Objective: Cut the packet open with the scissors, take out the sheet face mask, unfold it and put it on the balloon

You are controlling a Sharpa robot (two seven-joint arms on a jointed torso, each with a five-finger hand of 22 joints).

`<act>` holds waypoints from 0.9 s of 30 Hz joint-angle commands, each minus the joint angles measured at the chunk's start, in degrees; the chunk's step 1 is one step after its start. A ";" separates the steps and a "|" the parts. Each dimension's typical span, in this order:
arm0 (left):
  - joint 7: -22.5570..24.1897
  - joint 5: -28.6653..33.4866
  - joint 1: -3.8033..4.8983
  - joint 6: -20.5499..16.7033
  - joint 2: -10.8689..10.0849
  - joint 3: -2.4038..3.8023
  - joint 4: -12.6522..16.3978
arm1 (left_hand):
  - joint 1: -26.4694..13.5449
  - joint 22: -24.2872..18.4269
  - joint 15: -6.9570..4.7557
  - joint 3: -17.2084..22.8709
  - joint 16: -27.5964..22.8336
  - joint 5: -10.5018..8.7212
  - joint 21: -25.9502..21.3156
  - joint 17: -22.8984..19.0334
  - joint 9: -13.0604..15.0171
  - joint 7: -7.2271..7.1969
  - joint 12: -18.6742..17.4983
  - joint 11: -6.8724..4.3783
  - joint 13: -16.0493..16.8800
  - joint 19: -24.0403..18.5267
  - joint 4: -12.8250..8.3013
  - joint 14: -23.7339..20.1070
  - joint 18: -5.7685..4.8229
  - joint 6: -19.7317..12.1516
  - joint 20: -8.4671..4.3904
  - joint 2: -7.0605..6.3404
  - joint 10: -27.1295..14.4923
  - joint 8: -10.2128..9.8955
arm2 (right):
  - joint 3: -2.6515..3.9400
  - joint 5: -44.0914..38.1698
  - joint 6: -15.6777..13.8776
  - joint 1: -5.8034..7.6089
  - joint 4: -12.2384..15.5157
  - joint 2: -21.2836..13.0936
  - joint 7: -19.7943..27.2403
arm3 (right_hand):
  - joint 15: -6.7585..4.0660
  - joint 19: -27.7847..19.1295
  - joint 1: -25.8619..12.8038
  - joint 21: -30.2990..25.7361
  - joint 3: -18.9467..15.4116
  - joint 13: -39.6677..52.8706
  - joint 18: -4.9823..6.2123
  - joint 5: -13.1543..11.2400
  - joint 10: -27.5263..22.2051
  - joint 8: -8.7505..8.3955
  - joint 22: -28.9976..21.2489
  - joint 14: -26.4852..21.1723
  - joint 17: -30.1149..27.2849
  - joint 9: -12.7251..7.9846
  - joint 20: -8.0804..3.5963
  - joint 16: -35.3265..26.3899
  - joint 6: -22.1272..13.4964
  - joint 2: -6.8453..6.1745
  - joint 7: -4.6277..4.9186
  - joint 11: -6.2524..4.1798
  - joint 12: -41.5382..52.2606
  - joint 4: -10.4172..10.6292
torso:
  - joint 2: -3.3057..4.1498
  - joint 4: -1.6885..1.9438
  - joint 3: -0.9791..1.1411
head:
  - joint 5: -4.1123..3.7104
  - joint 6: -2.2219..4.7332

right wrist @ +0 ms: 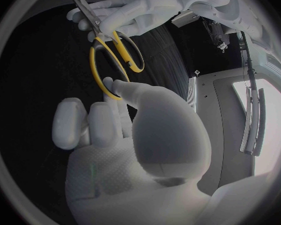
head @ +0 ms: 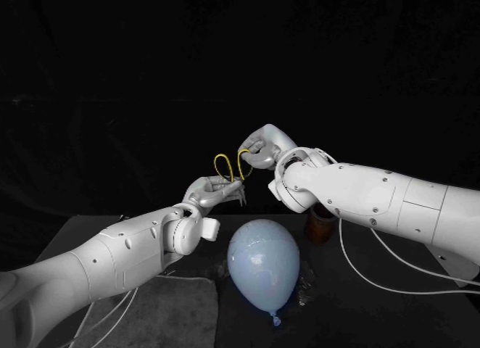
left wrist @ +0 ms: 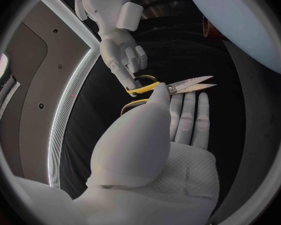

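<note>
Yellow-handled scissors (head: 232,165) up in air, 12 o'clock of balloon (head: 263,264). Your left hand (head: 214,192) clamps blade end, steadying them. Right hand (head: 263,148) pinches rim of handle loop, likely setting up cutting grip. Balloon lies on bench (head: 83,232), centre, clear of work. Blades slightly ajar: mind them.

Brown container (head: 320,228) (on black table (head: 399,320)).
</note>
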 commanded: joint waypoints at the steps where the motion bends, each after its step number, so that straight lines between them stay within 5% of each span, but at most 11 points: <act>1: 0.02 -0.59 0.07 -0.33 0.24 0.06 0.09 | -0.84 0.05 0.04 0.47 0.07 0.16 0.27 0.06 1.36 0.02 -0.35 0.01 0.06 0.65 -0.06 0.50 0.48 0.39 0.02 0.21 0.59 0.39 | 0.08 0.05 0.16 -0.06 0.08 0.16 0.71 | 0.01 0.32 0.15 0.30 -0.11 -0.09 0.78 0.26 0.67 0.12 0.00 0.32 0.00 0.07 -0.10 0.21 -0.31 0.66 0.22 -0.26 0.19 -0.35 | 0.01 0.04 0.00 | 0.02 -0.06; 10: 0.26 -0.61 0.07 -1.43 0.17 0.07 0.33 | -2.06 0.16 -0.75 5.90 -0.03 0.07 0.77 0.36 2.72 0.38 -0.33 -0.59 0.11 2.86 -0.12 2.04 0.32 0.17 0.75 -0.34 2.22 1.37 | 0.07 0.16 0.96 -0.21 -0.62 0.18 1.39 | 0.13 -1.06 -0.37 -1.07 -0.07 -0.14 1.23 0.37 0.21 0.13 -1.83 -0.10 -1.63 0.27 -0.03 -0.68 -0.70 0.70 0.37 -0.09 0.01 -0.53 | 0.02 0.03 -0.05 | 0.19 -0.07; 12: 0.35 -0.60 0.07 -1.80 0.08 0.07 0.37 | -2.57 0.16 -0.88 7.48 -0.09 0.16 0.87 0.44 3.23 0.37 -0.35 -0.69 0.11 3.27 -0.15 2.33 0.26 0.07 0.81 -0.77 2.49 1.70 | 0.06 0.54 2.13 -0.24 -0.96 0.14 1.97 | 0.37 -2.69 -1.02 -2.71 -0.51 -0.29 1.71 0.52 -0.65 0.10 -3.88 -0.78 -3.67 0.49 0.11 -1.96 -1.23 0.30 0.67 0.13 -0.12 -0.78 | 0.02 0.00 -0.03 | 0.26 -0.07; 13: 0.38 -0.60 0.07 -1.93 0.04 0.07 0.39 | -3.51 0.09 -0.92 9.63 -0.28 0.08 0.82 0.53 3.95 0.42 -0.42 -0.71 0.09 3.50 -0.11 2.54 0.22 -0.17 0.80 -1.65 2.68 2.12 | 0.06 0.86 2.63 -0.25 -1.11 0.12 2.30 | 0.83 -5.96 -1.95 -6.09 -2.01 -0.60 2.60 3.22 -2.25 -0.02 -7.87 -2.40 -7.91 0.84 0.47 -4.93 -2.24 -0.30 1.15 0.57 0.00 -1.08 | -0.01 0.00 -0.04 | 0.27 -0.09; 15: 0.43 -0.59 0.07 -2.20 -0.07 0.07 0.43 | -4.03 0.08 -0.99 11.02 -0.35 0.15 0.78 0.61 4.43 0.48 -0.37 -0.83 0.12 3.61 -0.23 2.72 0.20 -0.27 0.83 -2.16 2.87 2.41 | 0.03 1.65 4.08 -0.29 -1.47 0.03 3.27 | 1.34 -11.13 -2.62 -11.50 -3.18 -0.89 4.00 3.91 -4.09 -0.51 -14.18 -5.20 -14.85 0.93 0.85 -9.88 -3.36 -0.47 1.69 1.17 -0.16 -1.19 | -0.03 0.01 -0.04 | 0.31 -0.12; 16: 0.44 -0.58 0.06 -2.28 -0.12 0.07 0.45 | -5.96 0.03 -0.95 15.12 -0.71 -0.10 0.60 0.80 5.83 0.59 -0.38 -0.78 0.12 3.81 -0.14 2.97 0.17 -0.87 0.85 -3.93 3.06 3.17 | 0.02 1.98 4.76 -0.33 -1.60 -0.04 3.76 | 2.24 -21.26 -3.48 -22.01 -4.49 -1.07 6.34 4.62 -6.50 -1.58 -25.62 -11.20 -24.02 0.67 1.44 -18.15 -4.75 -1.46 2.57 1.83 -0.11 -1.23 | -0.02 0.01 -0.03 | 0.34 -0.17; 20: 0.43 -0.54 0.06 -2.52 -0.30 0.07 0.49 | -8.69 0.06 -1.03 21.22 -1.12 0.18 0.36 1.26 8.16 0.54 -0.35 -0.85 0.15 4.06 -0.92 3.31 0.16 -1.61 0.83 -6.37 3.36 4.47 | -0.04 2.90 7.02 -0.49 -1.93 -0.38 5.28 | 3.66 -27.17 -4.34 -31.45 -7.41 -1.00 6.31 3.71 -10.03 -3.93 -30.71 -18.94 -30.16 -0.05 3.20 -31.31 -5.78 -2.43 3.50 3.28 0.00 -0.99 | 0.01 0.00 0.00 | 0.41 -0.21; 27: 0.13 -0.79 0.07 -2.96 -0.66 0.07 0.41 | -11.26 0.08 -1.07 25.84 -1.43 0.17 0.21 1.76 10.32 0.69 -0.33 -0.88 0.18 4.27 -2.27 3.53 0.10 -2.32 0.86 -7.98 3.62 5.54 | -0.20 5.38 9.70 -0.80 -2.24 -1.09 8.69 | 10.12 -37.92 -4.67 -54.97 -14.11 -1.05 5.56 4.26 -16.80 -8.91 -46.22 -36.28 -40.53 -2.00 9.46 -55.28 -9.28 -3.80 5.12 6.65 0.04 -0.02 | -0.01 -0.02 0.03 | 0.46 -0.25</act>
